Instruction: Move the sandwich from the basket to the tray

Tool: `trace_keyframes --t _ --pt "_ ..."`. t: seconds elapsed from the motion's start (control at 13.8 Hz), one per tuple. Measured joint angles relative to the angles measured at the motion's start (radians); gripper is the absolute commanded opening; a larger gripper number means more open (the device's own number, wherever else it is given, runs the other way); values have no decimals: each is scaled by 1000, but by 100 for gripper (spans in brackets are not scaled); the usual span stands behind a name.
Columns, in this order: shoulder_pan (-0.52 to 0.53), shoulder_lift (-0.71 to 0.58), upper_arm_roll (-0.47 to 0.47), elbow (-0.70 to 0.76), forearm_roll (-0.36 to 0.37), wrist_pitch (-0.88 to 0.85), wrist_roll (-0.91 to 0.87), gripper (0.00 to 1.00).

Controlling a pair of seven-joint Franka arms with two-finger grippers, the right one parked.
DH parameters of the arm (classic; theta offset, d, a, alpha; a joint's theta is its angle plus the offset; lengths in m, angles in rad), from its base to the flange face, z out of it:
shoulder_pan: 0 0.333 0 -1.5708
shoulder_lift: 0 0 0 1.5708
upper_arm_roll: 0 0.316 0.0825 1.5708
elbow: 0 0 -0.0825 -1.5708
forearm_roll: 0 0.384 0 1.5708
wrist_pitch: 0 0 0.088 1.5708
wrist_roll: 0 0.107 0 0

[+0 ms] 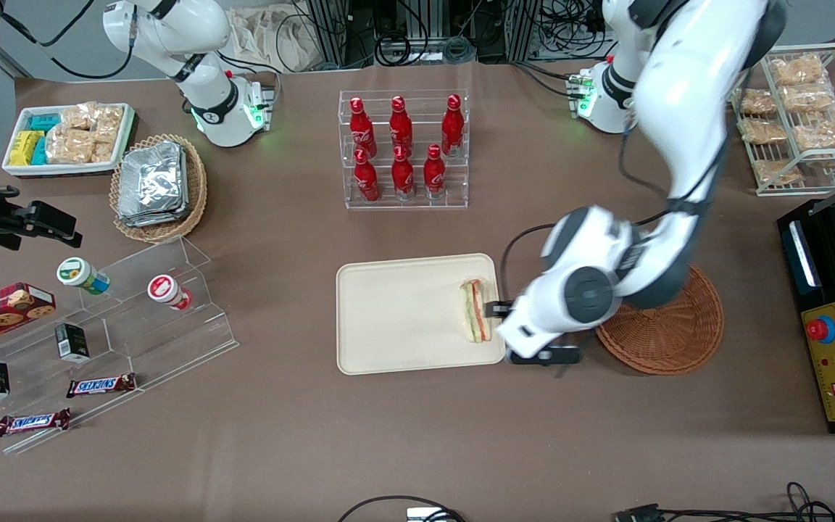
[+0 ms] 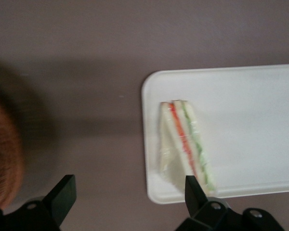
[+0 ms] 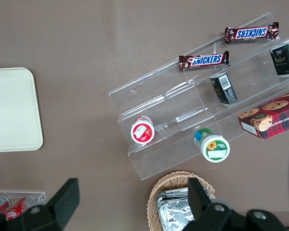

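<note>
— Location of sandwich (image 1: 475, 311)?
— Lying on tray (image 1: 403, 319), at the edge nearest basket (image 1: 671, 330); wrapped in clear film, red and green filling stripes showing.

— Gripper (image 2: 127, 192)?
— Spread wide, holding nothing. Hovering above the tray's edge and the bare table (image 1: 417, 435) between tray and basket; one fingertip (image 2: 192, 187) over the sandwich's end, the other (image 2: 65, 190) over brown tabletop.

— Basket contents?
— Partly hidden under the arm; visible part shows only wicker.

— Other stock?
— Clear rack of red bottles (image 1: 403, 148) farther from the front camera than the tray. Snickers bars (image 1: 101, 385) on acrylic steps at the end away from the parked arm.
</note>
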Motion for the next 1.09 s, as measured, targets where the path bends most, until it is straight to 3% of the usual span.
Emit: trace_keyframes --t 0.65,1.09 --pt "216 -348 5 -2 44 -417 70 100" --pt "374 -405 7 -23 45 -469 276 100"
